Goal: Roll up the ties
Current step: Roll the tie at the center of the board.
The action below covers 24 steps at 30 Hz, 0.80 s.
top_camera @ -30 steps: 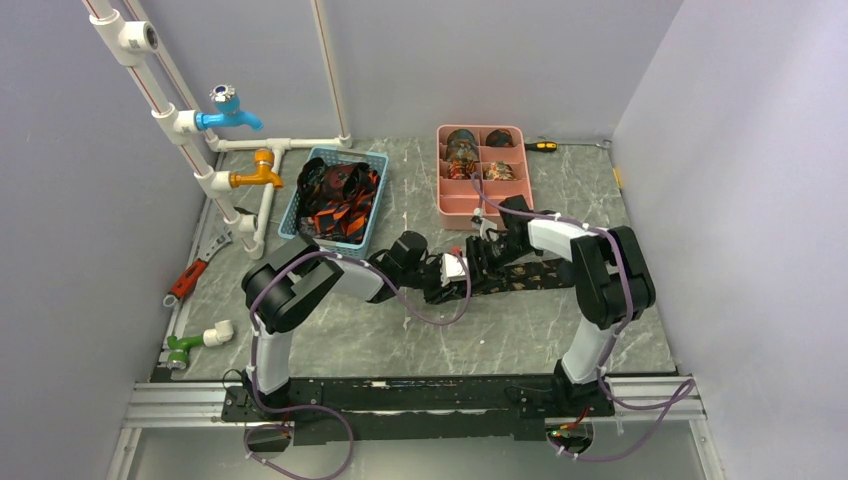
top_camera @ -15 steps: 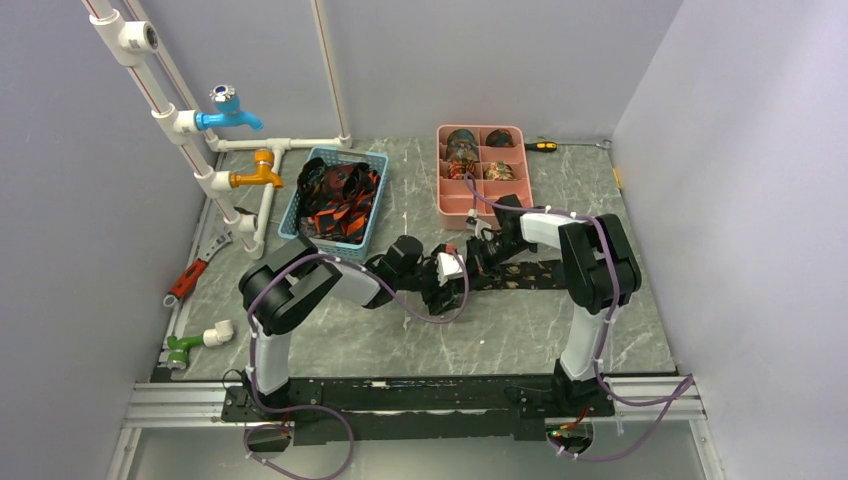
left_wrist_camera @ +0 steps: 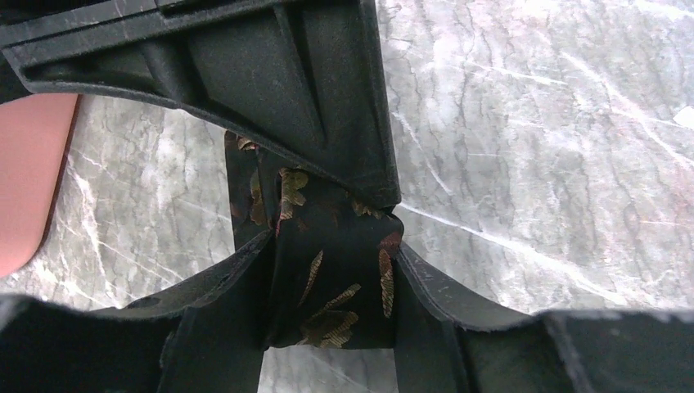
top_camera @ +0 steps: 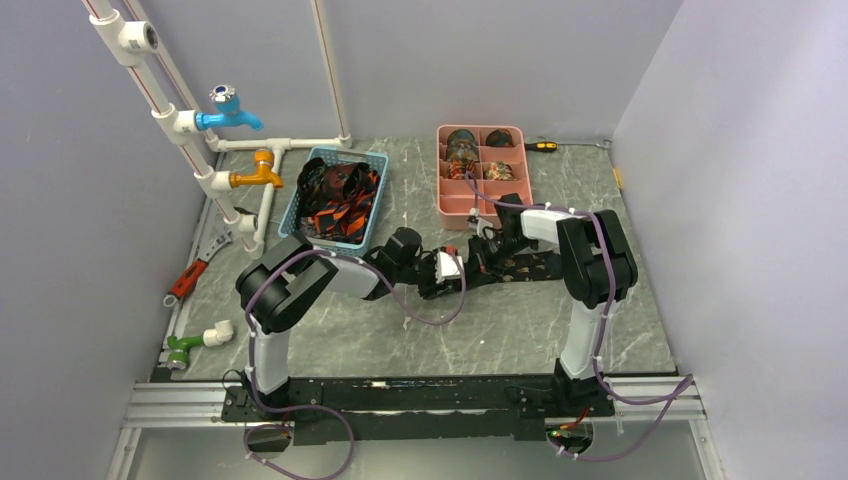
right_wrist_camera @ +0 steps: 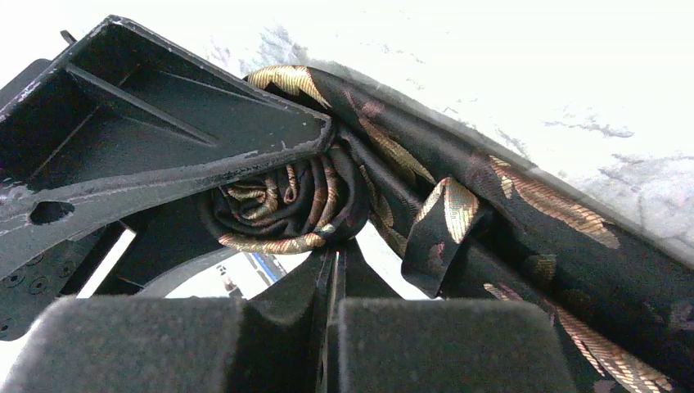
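One dark tie [top_camera: 525, 267] with gold leaf patterns lies across the marble table, its loose length running right. Its left end is wound into a small coil [right_wrist_camera: 282, 196]. My left gripper [top_camera: 450, 271] is half open and closing on the tie, with the fabric [left_wrist_camera: 331, 286] between its two fingers. My right gripper [top_camera: 479, 257] faces it from the right. Its fingers [right_wrist_camera: 331, 270] are pressed together and their tips pinch the coil's edge. The right gripper's finger [left_wrist_camera: 286, 82] shows at the top of the left wrist view. More loose ties fill the blue basket [top_camera: 350, 154].
A pink compartment tray [top_camera: 441, 200] with rolled ties [top_camera: 462, 150] stands behind the grippers. White pipes with blue and orange taps [top_camera: 232, 118] run along the left. A red wrench [top_camera: 187, 278], a green fitting [top_camera: 185, 346] and a screwdriver [top_camera: 541, 146] lie near the edges.
Both grippers have shifted a little back toward the tray with the coil. The right arm's elbow has swung inward, and the loose length of tie on the table is shorter.
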Each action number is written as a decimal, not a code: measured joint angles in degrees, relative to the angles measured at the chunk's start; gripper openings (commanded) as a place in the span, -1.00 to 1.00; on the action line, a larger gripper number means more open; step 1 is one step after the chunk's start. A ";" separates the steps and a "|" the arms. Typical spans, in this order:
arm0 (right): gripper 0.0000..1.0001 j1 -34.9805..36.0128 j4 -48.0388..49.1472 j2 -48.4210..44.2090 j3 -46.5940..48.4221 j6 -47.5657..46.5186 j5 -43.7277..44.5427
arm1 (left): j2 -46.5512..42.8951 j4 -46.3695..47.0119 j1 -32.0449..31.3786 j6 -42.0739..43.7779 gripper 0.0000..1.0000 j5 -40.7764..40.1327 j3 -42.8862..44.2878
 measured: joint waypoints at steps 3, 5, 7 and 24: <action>-1.00 -0.26 -0.20 0.00 0.15 -0.39 -0.20 | 0.70 -2.71 0.09 1.29 -0.38 0.59 2.16; -0.77 -0.48 -0.61 0.00 0.44 -0.68 -0.35 | 1.07 -3.96 0.20 1.70 -0.62 0.85 3.13; -0.62 -0.81 -1.60 0.00 0.92 -1.18 -0.48 | 1.25 -5.46 0.39 2.08 -0.78 1.40 4.02; -0.59 -12.11 -7.13 -5.62 3.87 -13.64 20.15 | 0.81 -9.44 1.92 5.57 -0.93 10.51 3.52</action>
